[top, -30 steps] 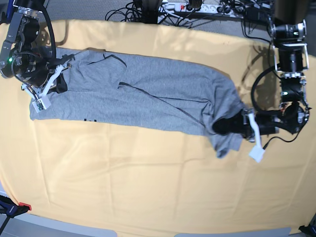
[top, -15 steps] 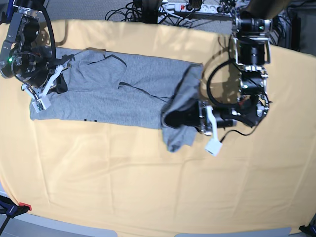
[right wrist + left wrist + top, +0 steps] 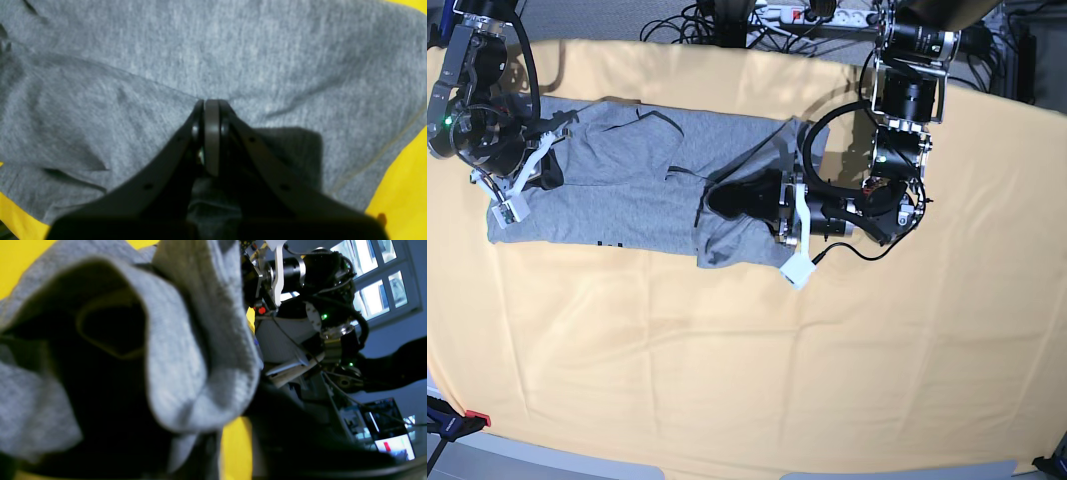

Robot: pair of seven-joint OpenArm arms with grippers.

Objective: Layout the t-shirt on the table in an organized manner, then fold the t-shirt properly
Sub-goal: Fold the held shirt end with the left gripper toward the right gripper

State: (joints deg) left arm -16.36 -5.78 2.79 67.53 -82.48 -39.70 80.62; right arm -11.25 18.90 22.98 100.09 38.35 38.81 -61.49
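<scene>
Starting at the left gripper [image 3: 727,198], in the middle of the base view: hovering well above the t-shirt [image 3: 617,190], with grey cloth heaped around the black fingers. Not being able to tell how wide the jaws are standing, nor whether cloth is between them; filling the left side of the left wrist view with blurred folds close to the lens.

Going to the right gripper [image 3: 210,104], at the upper left of the base view: closing fully, tips down on the grey fabric, creases running to them, so probably pinching that end of the shirt and pinning it in place.

Going outward: lying as a long grey band from the upper left toward the centre of the base view, the right end doubled back over the body of the shirt, a loose flap hanging down to its lower edge. Showing only a little black lettering [image 3: 610,243] at the lower edge. Spreading wide and pale orange on all sides, the table [image 3: 727,380].

Judging the step: folding one end of the shirt across to the other, roughly at the point of laying it down.

Calling next, probably, for letting the folded end go cleanly and lifting away without dragging it, then smoothing the crooked flap so that the edges are matching.
</scene>
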